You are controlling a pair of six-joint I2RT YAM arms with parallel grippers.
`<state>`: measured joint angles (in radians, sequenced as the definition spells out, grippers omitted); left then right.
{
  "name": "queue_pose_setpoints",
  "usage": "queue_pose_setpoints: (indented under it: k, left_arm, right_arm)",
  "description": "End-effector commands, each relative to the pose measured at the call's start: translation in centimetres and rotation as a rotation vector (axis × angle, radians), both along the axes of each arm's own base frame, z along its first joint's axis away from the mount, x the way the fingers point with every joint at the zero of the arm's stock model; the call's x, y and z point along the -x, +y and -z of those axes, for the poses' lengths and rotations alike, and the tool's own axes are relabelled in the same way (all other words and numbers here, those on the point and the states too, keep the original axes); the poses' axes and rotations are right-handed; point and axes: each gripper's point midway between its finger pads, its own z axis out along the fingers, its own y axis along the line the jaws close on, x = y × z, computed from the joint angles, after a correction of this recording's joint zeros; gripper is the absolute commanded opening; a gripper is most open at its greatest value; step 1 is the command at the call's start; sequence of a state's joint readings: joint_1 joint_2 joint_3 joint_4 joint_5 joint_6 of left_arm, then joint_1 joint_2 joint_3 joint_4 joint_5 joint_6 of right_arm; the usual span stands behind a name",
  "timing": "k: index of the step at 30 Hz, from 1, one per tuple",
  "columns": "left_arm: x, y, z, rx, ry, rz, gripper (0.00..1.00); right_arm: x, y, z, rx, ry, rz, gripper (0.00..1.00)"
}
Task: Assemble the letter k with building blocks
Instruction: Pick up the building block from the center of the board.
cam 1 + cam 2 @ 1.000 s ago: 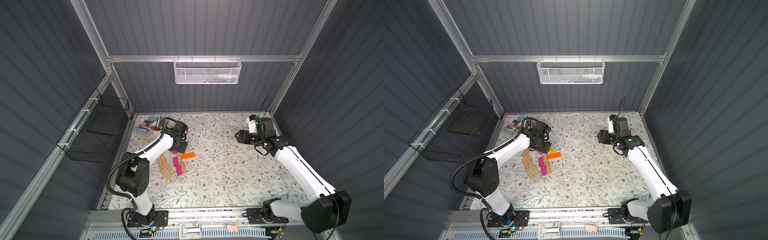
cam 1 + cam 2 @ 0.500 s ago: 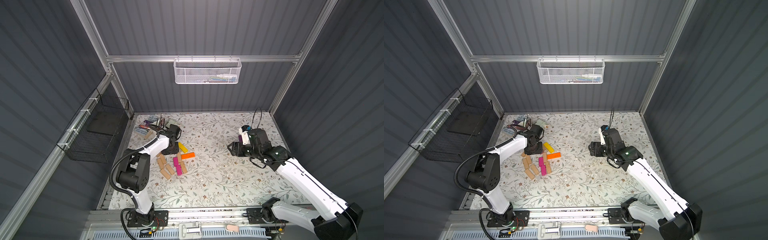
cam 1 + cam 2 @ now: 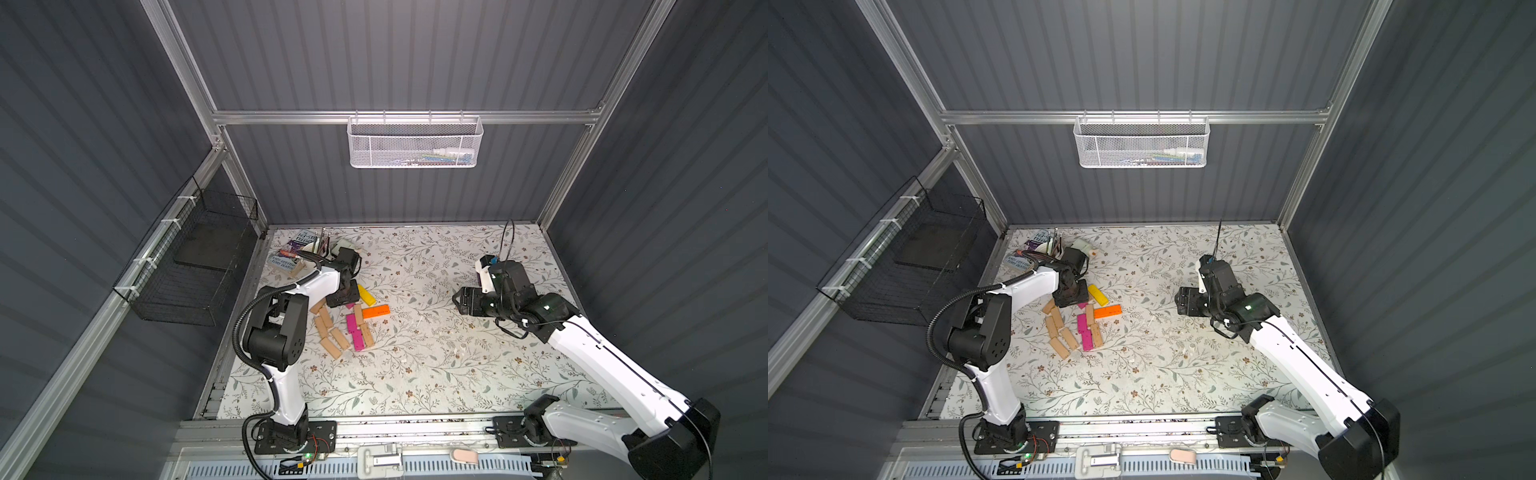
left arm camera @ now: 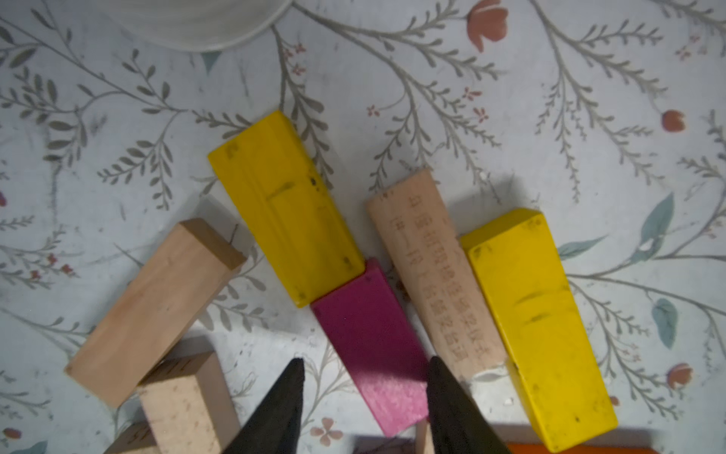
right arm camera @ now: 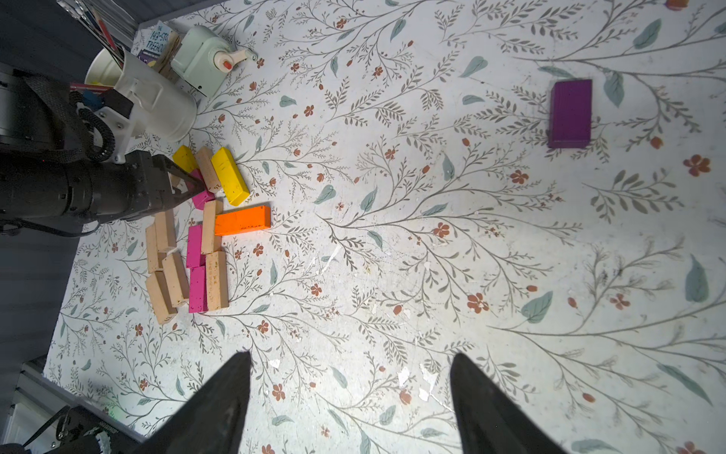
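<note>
Blocks clustered near left table edge; right gripper well apart.

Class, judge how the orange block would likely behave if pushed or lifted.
The orange block looks rigid, like painted wood, so it probably won't bend. Lying flat with square edges, it should slide, not roll. It is small, so likely light.

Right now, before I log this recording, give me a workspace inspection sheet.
Surface: floral tabletop, scuffed.
Job's things: tan, pink, yellow and orange building blocks clustered loosely, no k yet; purple block lies apart.
Clutter: white cup of brushes, book, mint-green crank sharpener.
Grippers: left gripper open astride a magenta block; right gripper open, empty.
Cables: black conduit on left arm; thin cable looped above the right gripper.
Surroundings: white mesh basket, black wire basket, ribbed walls.
</note>
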<state>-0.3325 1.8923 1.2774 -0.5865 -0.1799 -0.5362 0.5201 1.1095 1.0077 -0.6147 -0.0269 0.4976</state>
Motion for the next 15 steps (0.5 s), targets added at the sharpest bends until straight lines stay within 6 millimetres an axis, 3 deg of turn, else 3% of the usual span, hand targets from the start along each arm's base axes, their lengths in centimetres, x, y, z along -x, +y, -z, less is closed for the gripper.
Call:
queue_pose_setpoints:
  k: [1,8,15]
  left_arm:
    - [0.46,0.00,1.41,0.009,0.049,-0.010,0.52]
    - [0.69,0.19,2.29,0.004,0.071,-0.004,0.48]
    - [1.15,0.48,1.67,-0.002,0.062,-0.002,0.31]
  right_arm:
    - [0.06,-0.10,0.02,-0.001,-0.003,0.017,0.80]
    - [0.10,-0.03,-0.29,-0.003,-0.006,0.020,0.80]
    - [0.08,0.02,-0.38,-0.008,-0.009,0.031,0.81]
